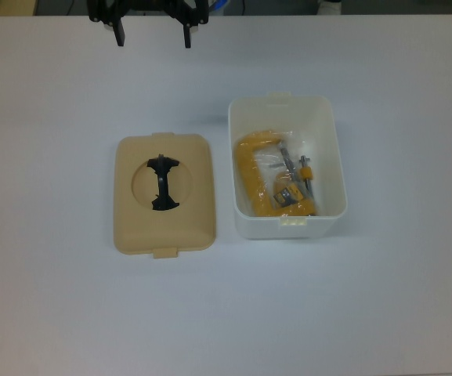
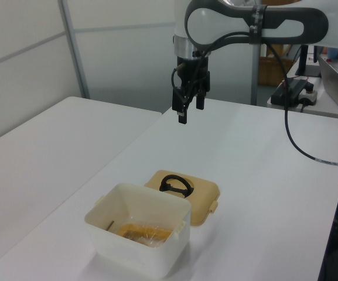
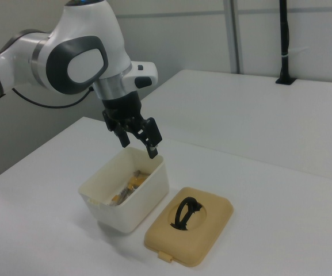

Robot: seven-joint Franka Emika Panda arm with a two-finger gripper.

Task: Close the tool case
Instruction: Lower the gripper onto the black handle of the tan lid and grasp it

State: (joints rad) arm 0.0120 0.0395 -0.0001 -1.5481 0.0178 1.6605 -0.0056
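Observation:
The tool case is open and in two parts on the white table. Its white box (image 1: pixel 287 223) (image 2: pixel 139 246) (image 3: pixel 134 204) holds a yellow clamp (image 1: pixel 258 176) in clear wrap. The tan lid (image 1: pixel 135 223) (image 2: pixel 202 202) (image 3: pixel 212 221) lies flat beside the box, on the top view's left, with its black handle (image 1: pixel 163 184) facing up in the round recess. My gripper (image 1: pixel 153 37) (image 2: pixel 190 110) (image 3: pixel 138 144) hangs open and empty well above the table, beyond the lid at the top view's upper edge, touching nothing.
The white table (image 1: pixel 367 313) stretches wide around the case. A second white table (image 2: pixel 34 152) adjoins it on the left view's left. A laptop and cables (image 2: pixel 300 88) sit at the left view's far right. A black pole (image 3: pixel 285 40) stands on the far table.

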